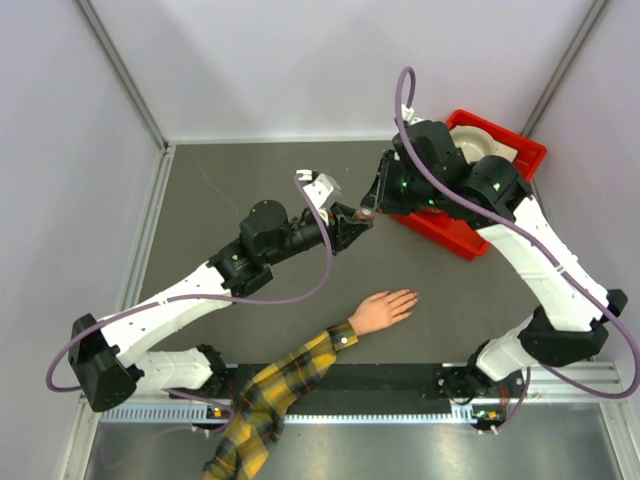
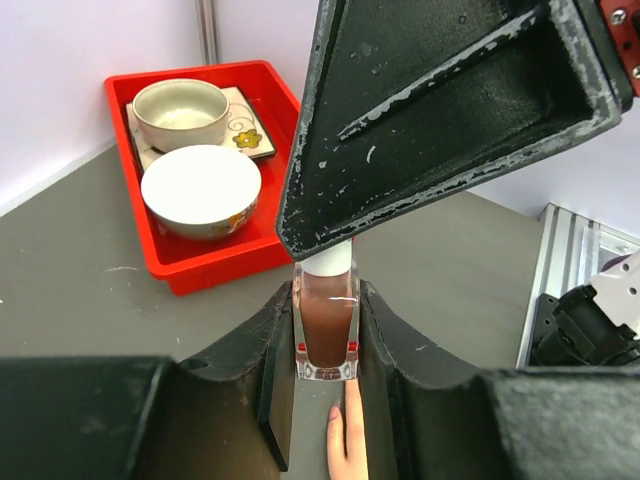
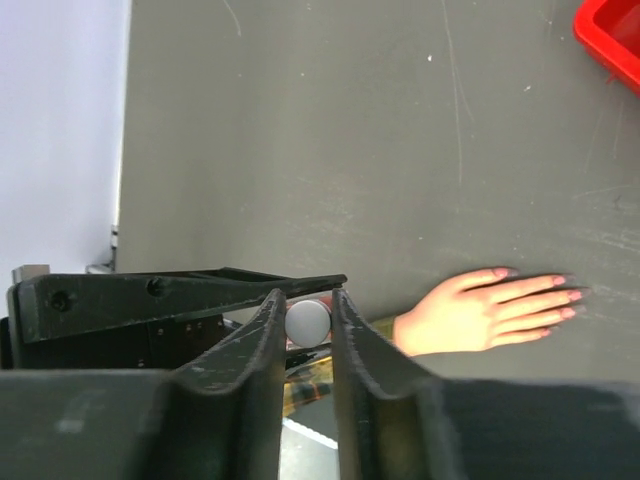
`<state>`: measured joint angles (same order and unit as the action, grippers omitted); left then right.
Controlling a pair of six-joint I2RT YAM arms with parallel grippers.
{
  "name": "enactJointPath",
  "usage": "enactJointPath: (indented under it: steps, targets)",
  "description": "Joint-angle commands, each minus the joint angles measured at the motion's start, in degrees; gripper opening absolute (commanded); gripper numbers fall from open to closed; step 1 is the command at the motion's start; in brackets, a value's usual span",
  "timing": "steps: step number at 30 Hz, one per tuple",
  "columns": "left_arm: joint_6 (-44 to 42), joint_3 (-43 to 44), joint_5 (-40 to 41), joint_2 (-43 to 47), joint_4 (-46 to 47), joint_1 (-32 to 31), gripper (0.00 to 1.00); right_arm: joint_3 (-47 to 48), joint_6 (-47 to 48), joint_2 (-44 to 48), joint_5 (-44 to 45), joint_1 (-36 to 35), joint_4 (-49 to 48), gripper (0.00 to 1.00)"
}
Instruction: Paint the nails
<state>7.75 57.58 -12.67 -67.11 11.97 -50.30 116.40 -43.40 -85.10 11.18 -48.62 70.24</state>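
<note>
The pale peach mannequin hand (image 1: 384, 310) lies flat on the dark table with a yellow-and-dark plaid sleeve (image 1: 278, 392); its pink nails (image 3: 560, 280) show in the right wrist view. My left gripper (image 1: 362, 222) is shut on a small bottle of brown nail polish (image 2: 326, 325), held above the table beyond the fingertips. My right gripper (image 1: 368, 209) meets it from above and is shut on the bottle's white cap (image 3: 308, 322). Two mannequin fingers show under the bottle in the left wrist view.
A red tray (image 1: 526, 152) stands at the back right, partly under my right arm. It holds a white bowl (image 2: 200, 186), a cream cup (image 2: 181, 110) and a patterned square plate (image 2: 243, 128). A metal rail (image 1: 560, 375) runs along the near edge.
</note>
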Motion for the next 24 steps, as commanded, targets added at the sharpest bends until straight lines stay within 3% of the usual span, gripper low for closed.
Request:
enactJointPath:
  steps: [1, 3, 7, 9, 12, 13, 15, 16, 17, 19, 21, 22, 23, 24]
  targets:
    - [0.16, 0.69, 0.45, 1.02, 2.45, -0.23, 0.0, 2.69, 1.38, -0.15, -0.1, -1.3, 0.16, 0.11]
    - [1.82, 1.04, 0.01, 1.11, 2.45, -0.23, 0.0, 2.26, 2.52, 0.28, -0.54, -1.56, -0.1, 0.0]
    - [4.82, 1.92, -3.93, 1.9, 3.15, 0.03, 0.0, -2.65, 9.8, 4.49, -5.0, -1.56, -5.97, 0.0]
    - [7.61, 2.53, -11.12, 2.95, 3.67, 1.17, 0.0, -8.97, 18.81, 10.53, -8.44, -1.56, -11.49, 0.0]
    - [14.71, 3.33, -20.88, 4.09, 7.79, 3.01, 0.0, -21.18, 30.26, 22.81, -20.55, -1.3, -27.31, 0.0]
    - [16.84, 3.41, -23.08, 4.53, 10.77, 3.37, 0.0, -27.04, 31.95, 25.4, -27.11, -0.69, -34.39, 0.0]
    - [22.54, 3.41, -28.8, 4.53, 14.47, 3.63, 0.0, -31.3, 33.02, 28.83, -37.66, 4.21, -39.71, 0.0]
    - [24.57, 3.59, -30.38, 4.53, 16.14, 3.63, 0.0, -33.24, 32.24, 29.55, -47.64, 5.8, -41.65, 0.0]
    - [26.6, 3.85, -31.71, 4.36, 19.55, 3.63, 0.0, -33.17, 31.89, 28.94, -50.87, 6.95, -41.5, 0.0]
    - [29.69, 6.03, -34.61, 3.4, 20.12, 3.63, 0.0, -31.25, 31.88, 26.84, -54.06, 7.14, -39.66, 0.0]
    - [25.76, 8.85, -33.93, 3.13, 14.34, 3.55, 0.0, -29.4, 30.75, 25.87, -52.94, 7.14, -36.94, 0.0]
    - [23.39, 9.39, -32.78, 3.91, 12.05, 3.55, 0.0, -27.39, 30.04, 25.34, -49.53, 7.22, -36.06, 0.04]
    - [20.41, 9.83, -29.55, 4.44, 9.07, 3.55, 0.0, -26.32, 29.25, 25.42, -46.63, 7.14, -34.05, 0.39]
    - [14.03, 10.35, -22.65, 5.14, 1.73, 3.46, 0.0, -25.35, 26.72, 25.25, -39.47, 7.14, -33.07, 0.49]
